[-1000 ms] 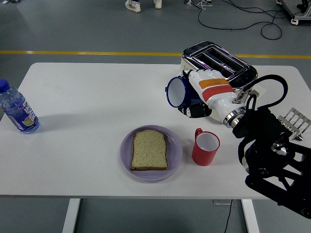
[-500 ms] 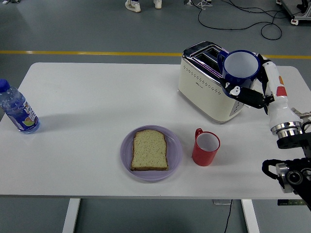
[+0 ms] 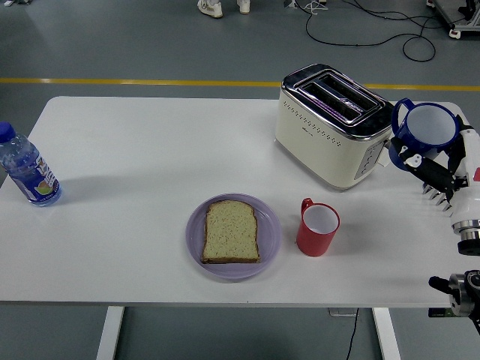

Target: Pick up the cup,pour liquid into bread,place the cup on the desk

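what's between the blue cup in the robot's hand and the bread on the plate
In the head view, the toaster's front corner lies between the blue cup, held in the right hand, and the bread; the red cup stands just below that line.

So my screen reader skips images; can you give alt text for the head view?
The robot's right hand holds a blue cup upright beside a toaster. On the white table sit bread on a purple plate, a red mug and a water bottle.

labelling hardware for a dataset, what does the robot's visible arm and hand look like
Only the right arm shows, at the right edge. The right hand has black fingers with pale tips and a white knuckle piece. The forearm is a white shell with a red-orange marking, ending in a silver metal ring above black joint hardware in the lower corner.
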You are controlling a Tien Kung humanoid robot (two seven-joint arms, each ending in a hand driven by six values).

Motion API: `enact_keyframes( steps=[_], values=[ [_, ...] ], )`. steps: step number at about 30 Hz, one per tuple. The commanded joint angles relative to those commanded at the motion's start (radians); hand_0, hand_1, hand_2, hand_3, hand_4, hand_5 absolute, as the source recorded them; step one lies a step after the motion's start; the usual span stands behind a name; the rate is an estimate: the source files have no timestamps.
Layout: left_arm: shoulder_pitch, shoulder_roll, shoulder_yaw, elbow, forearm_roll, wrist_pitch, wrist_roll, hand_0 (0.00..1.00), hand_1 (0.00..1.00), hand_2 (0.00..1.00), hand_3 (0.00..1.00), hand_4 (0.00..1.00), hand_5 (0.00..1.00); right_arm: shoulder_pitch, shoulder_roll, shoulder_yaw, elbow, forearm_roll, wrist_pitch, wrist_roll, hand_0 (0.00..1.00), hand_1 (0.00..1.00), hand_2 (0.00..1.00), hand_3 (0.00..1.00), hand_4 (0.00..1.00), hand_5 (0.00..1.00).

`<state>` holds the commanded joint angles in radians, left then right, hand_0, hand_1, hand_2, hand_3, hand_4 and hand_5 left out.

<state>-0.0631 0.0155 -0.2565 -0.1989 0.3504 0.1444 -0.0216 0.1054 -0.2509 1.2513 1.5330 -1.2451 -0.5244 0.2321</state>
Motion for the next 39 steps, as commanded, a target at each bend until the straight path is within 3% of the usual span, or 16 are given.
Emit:
enact_keyframes(
  steps=[8,19,30,39],
  values=[
    [-0.002,-0.001,0.002,0.0,0.001,0.0,0.0,0.644,0.599,0.591,0.524,0.296,0.753,-0.002,0.034,-0.044,-0.156,0.091,-0.001,0.117,0.499,0.449,0.562,0.555,0.511,0.002],
    [-0.002,-0.002,0.005,0.0,0.0,0.0,0.0,0.643,0.599,0.591,0.523,0.297,0.755,0.012,0.086,-0.088,-0.331,0.159,0.027,0.199,0.501,0.45,0.564,0.558,0.503,0.002],
    [-0.003,-0.003,0.003,0.0,-0.002,-0.001,0.0,0.644,0.6,0.591,0.524,0.3,0.756,0.057,0.104,-0.186,-0.527,0.302,0.002,0.35,0.504,0.455,0.576,0.559,0.507,0.002],
    [-0.004,-0.003,0.003,0.0,-0.001,0.0,0.0,0.644,0.602,0.592,0.525,0.304,0.763,0.081,0.104,-0.242,-0.593,0.317,0.023,0.355,0.486,0.454,0.577,0.562,0.562,0.002]
  ],
)
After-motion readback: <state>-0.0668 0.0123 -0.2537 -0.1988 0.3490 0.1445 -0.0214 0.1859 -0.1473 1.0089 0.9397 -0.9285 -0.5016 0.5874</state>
